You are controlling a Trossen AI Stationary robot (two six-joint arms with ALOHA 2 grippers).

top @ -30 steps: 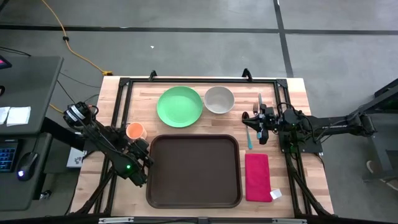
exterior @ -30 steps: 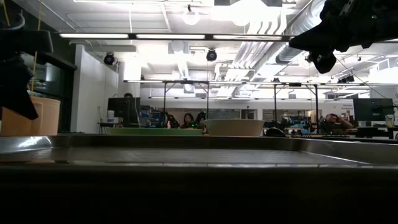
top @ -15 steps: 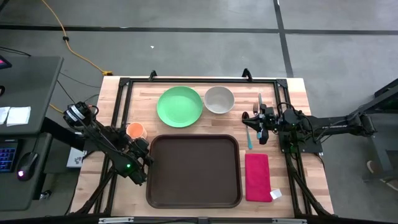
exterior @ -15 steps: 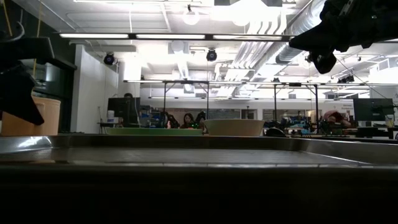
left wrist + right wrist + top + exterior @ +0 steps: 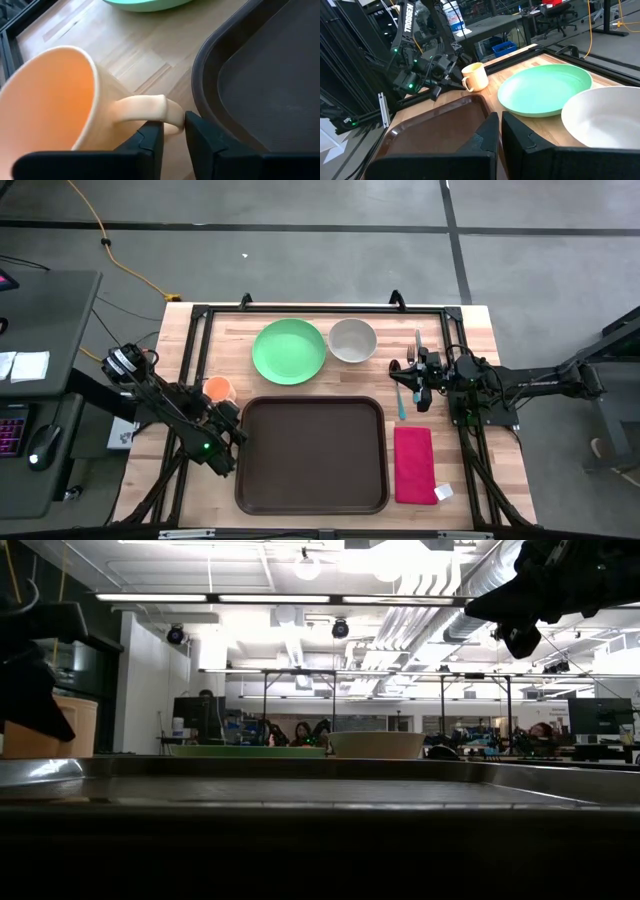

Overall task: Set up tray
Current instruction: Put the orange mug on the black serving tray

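Cup (image 5: 475, 76) beside green plate (image 5: 545, 90), apparently held by far hand (image 5: 451, 70)

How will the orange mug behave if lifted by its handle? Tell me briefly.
The orange mug looks rigid, so it probably won't flex. Held only by its thin handle, it may swing or tilt. Its glossy surface could slip between the left gripper's fingers.

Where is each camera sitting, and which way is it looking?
High: above the table, facing straight down; both arms show.
Low: at tabletop height, facing across the tray into the room; arms hang above.
Left wrist: on the left arm, facing the cup; left pincer around its handle.
Right wrist: on the right arm, facing the plate; right pincer shut.
Every view shows the tray.
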